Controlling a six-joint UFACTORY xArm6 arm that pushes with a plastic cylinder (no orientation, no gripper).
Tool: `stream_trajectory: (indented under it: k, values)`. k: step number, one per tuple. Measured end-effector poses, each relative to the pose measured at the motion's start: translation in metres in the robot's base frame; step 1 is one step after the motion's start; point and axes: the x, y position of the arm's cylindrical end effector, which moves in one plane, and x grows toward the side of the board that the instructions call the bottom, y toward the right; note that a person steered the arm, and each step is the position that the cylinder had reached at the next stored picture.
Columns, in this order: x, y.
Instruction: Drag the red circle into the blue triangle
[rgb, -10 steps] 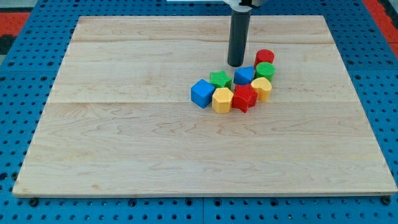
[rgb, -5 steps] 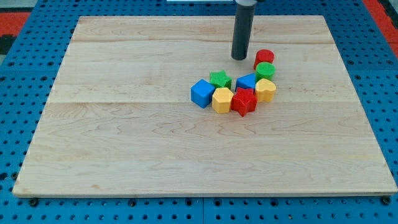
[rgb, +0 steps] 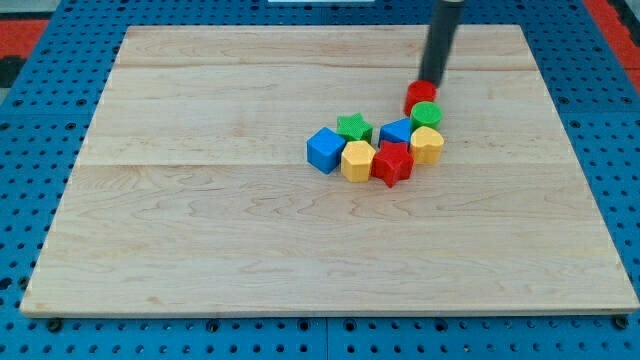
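The red circle (rgb: 420, 96) lies at the upper right end of a cluster of blocks on the wooden board (rgb: 200, 200). The blue triangle (rgb: 397, 130) sits just below and left of it, beside the green circle (rgb: 426, 113). My tip (rgb: 433, 80) is at the red circle's upper right edge, touching or nearly touching it. The rod rises from there out of the view's top.
The cluster also holds a green star (rgb: 353, 127), a blue cube (rgb: 325, 149), a yellow hexagon (rgb: 357, 160), a red star (rgb: 391, 162) and a yellow heart (rgb: 426, 144). Blue pegboard (rgb: 610, 120) surrounds the board.
My tip has moved right and up, from just above the blue triangle to the red circle's upper right edge. The red circle has moved slightly left and down, and the blue triangle and yellow heart have also shifted slightly.
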Motion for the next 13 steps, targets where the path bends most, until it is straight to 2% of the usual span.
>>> stream_trajectory:
  k: [1,2,4,6,7,9,10,13]
  values:
    - [0.024,-0.048]
    - [0.023,-0.056]
    - [0.02,0.0]
    - [0.029,-0.05]
    - [0.032,-0.054]
    - [0.006,0.0]
    - [0.012,0.025]
    - [0.044,-0.007]
